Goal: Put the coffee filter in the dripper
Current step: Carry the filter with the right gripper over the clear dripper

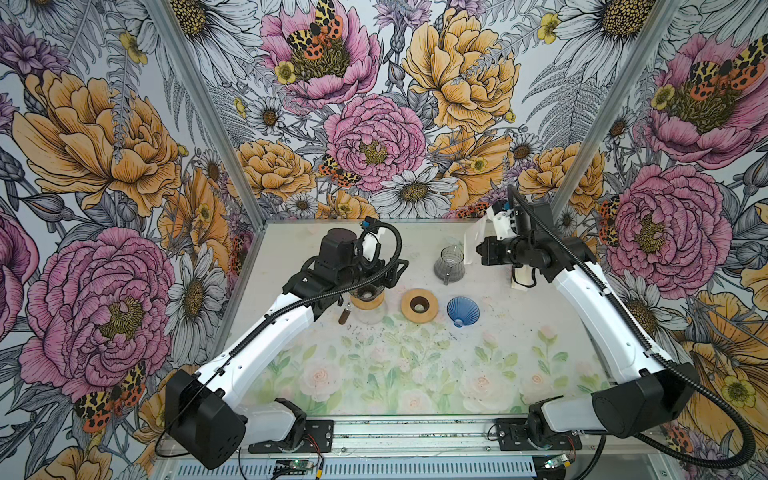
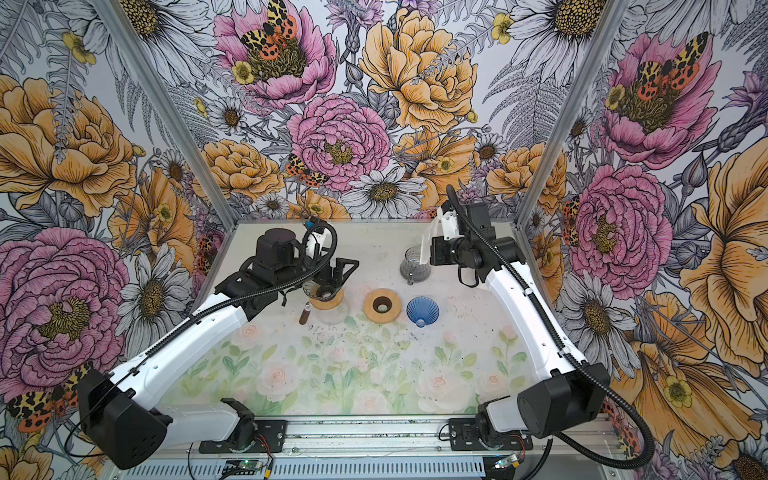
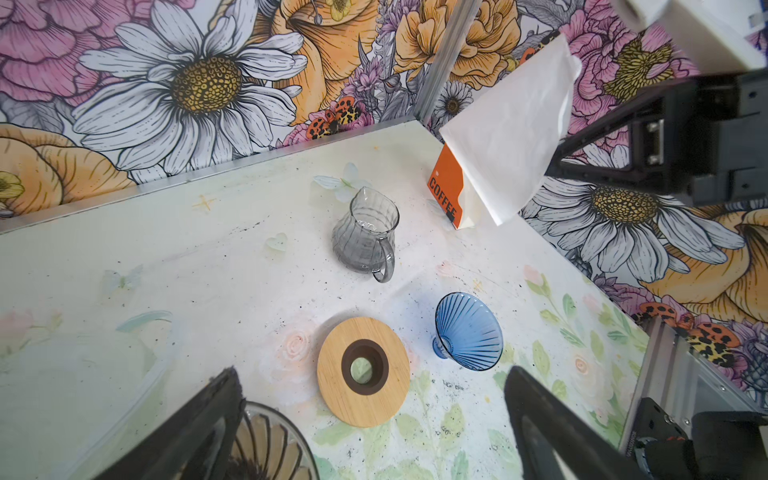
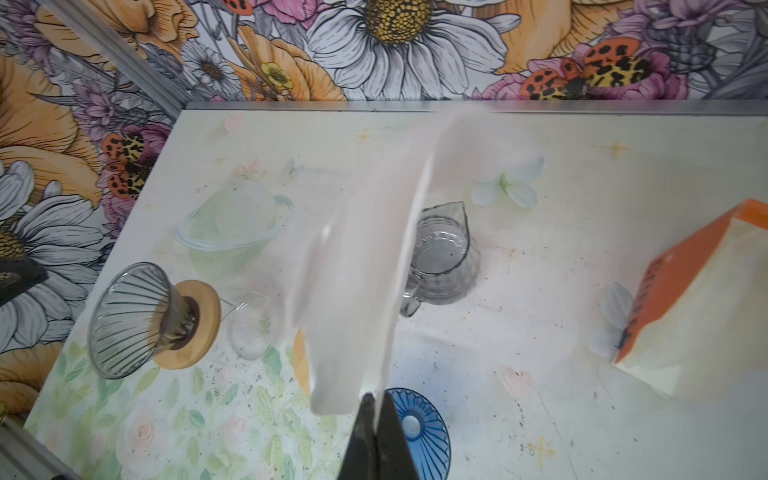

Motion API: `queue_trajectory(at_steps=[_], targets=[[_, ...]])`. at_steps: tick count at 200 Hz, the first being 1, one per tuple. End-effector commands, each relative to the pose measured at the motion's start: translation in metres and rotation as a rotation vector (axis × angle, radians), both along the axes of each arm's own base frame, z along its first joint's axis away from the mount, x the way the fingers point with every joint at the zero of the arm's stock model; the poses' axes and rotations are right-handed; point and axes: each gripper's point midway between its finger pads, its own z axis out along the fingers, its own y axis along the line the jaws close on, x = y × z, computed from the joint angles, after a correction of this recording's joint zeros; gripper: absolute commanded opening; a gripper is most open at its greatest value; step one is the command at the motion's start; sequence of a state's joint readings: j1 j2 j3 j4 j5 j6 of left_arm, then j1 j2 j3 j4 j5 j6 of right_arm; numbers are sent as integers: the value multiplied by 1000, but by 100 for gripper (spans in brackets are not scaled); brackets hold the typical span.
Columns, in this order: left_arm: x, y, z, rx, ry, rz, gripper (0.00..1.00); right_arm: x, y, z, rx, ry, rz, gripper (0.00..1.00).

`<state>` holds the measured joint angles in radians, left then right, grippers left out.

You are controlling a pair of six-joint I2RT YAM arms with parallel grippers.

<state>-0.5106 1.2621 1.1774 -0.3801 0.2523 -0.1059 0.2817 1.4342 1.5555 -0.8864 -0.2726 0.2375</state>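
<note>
Right gripper [image 4: 376, 401] sits closest to the lens on its wrist cam, black fingers pinched tight on one edge of the white coffee filter [image 4: 361, 270]. So the filter's up in the air at the far right of the table [image 1: 415, 374], hanging just right of the grey glass pitcher [image 1: 449, 262] in both top views.

Further right, under that arm, there's an orange box [image 3: 446, 187] with "COFFEE" in black letters down its side. Any other print on it is too small for me to read.

Over on the left, the left gripper [image 3: 372, 380] has its jaws spread wide, hovering by the clear dripper [image 4: 129, 320], with one finger just beside the rim. That dripper sits upright on a wooden collar on top of a clear glass vessel, well apart from the filter.

Between the two, near the middle: a loose wooden ring [image 1: 419, 305] lying flat, and right of it a blue dripper [image 1: 462, 311] tipped on its side.
</note>
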Motion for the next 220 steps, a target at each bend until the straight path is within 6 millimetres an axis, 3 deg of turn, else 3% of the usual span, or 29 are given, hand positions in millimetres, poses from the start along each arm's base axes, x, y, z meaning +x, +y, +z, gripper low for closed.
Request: queue_trajectory(at_steps=[1, 47, 94, 149, 174, 220], targets=[[-5, 19, 9, -11, 12, 39, 99, -10, 42, 11, 70, 27, 154, 0], [-9, 61, 16, -6, 5, 148, 99, -26, 108, 23, 132, 61, 365, 0], [-11, 96, 5, -13, 43, 234, 99, -50, 155, 1, 83, 163, 528, 0], [-14, 100, -18, 7, 91, 233, 99, -67, 192, -27, -9, 257, 611, 0], [-16, 100, -18, 4, 91, 232, 99, -69, 204, -33, -33, 282, 629, 0], [-21, 101, -14, -5, 82, 230, 99, -64, 209, -46, -111, 331, 604, 0]])
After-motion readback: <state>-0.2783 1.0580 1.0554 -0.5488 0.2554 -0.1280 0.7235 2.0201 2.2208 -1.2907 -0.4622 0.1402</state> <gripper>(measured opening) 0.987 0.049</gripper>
